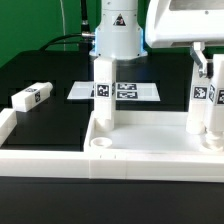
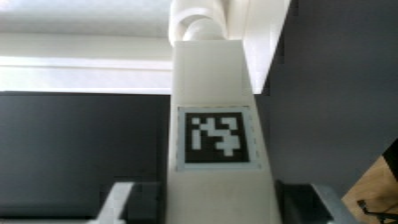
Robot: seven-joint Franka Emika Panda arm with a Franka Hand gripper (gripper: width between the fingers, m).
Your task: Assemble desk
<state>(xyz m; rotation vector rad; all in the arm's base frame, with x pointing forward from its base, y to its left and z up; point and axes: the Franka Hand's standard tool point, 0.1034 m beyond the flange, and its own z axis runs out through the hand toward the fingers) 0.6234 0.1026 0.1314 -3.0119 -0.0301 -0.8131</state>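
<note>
Tabletop sits rim-up by the table edge nearest the exterior camera, with two legs standing in corner sockets. Third leg is upright at the corner toward the exterior view's right, the tool clamped on its upper part. Spare leg lies to the exterior view's left of the tabletop. Legs are probably light, stiff, slick plastic, so grip the flat faces.

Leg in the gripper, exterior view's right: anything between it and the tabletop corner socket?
Nothing visible. The leg stands upright in the gripper, its lower end down at the tabletop corner; whether it is seated cannot be told. Of the other two upright legs, one stands close behind it and one well off toward the exterior view's left.
</note>
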